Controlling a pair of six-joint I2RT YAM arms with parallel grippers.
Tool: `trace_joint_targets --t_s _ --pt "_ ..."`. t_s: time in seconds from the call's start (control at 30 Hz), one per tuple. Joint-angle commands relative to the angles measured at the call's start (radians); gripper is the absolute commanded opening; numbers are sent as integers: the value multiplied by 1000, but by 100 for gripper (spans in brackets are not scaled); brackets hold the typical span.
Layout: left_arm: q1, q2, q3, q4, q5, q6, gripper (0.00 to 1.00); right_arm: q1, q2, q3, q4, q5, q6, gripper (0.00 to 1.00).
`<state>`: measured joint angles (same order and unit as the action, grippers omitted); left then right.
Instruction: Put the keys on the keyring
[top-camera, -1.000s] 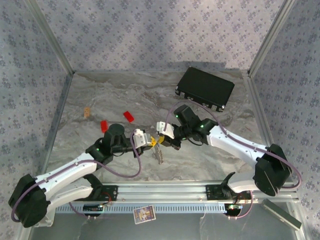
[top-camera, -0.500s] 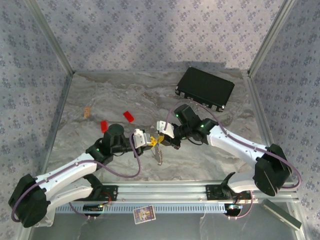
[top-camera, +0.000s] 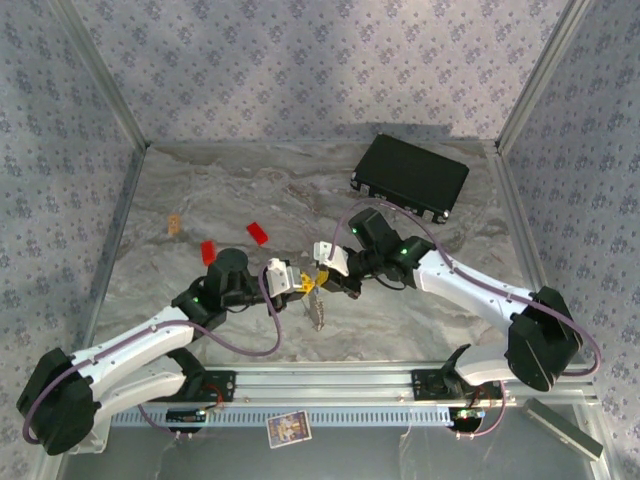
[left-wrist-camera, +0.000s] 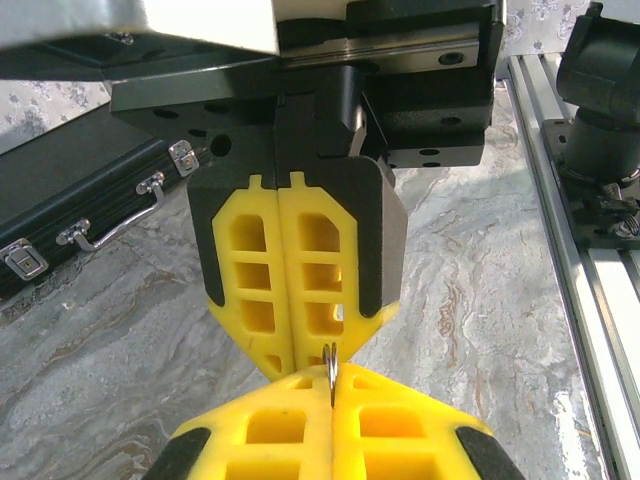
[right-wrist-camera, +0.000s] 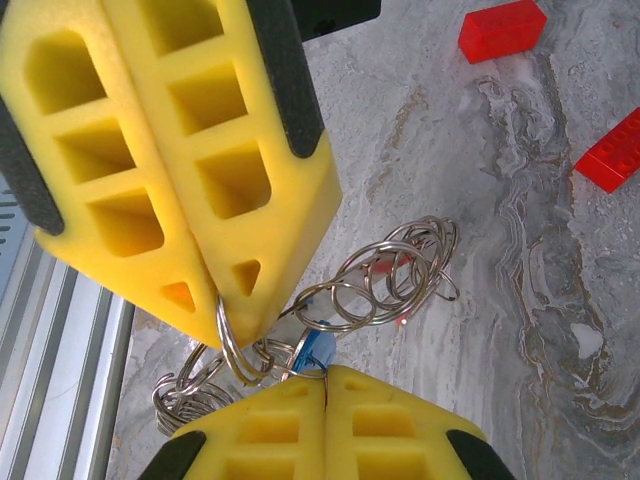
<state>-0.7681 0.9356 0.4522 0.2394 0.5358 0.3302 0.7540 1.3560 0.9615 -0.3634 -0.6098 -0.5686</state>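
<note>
Both clamped tight, tip to tip mid-frame in top view: left gripper (top-camera: 303, 285), right gripper (top-camera: 321, 279), each pinching wire loop of keyring (right-wrist-camera: 385, 275), likely bracing it taut so loop can be worked open. Among loops below tips hang keys (right-wrist-camera: 316, 350), blue head showing.

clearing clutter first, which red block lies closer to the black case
The right-hand red block, set farther back; the other red block lies to its left.
</note>
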Motion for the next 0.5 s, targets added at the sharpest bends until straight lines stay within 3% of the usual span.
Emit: trace_joint_targets --t_s 0.0,0.47 --pt "-3 -24 0 74 39 -6 0 -5 -16 -7 -22 -18 3 0" --pt "-3 -31 -2 83 45 -11 0 -3 14 0 -49 -16 -5 0"
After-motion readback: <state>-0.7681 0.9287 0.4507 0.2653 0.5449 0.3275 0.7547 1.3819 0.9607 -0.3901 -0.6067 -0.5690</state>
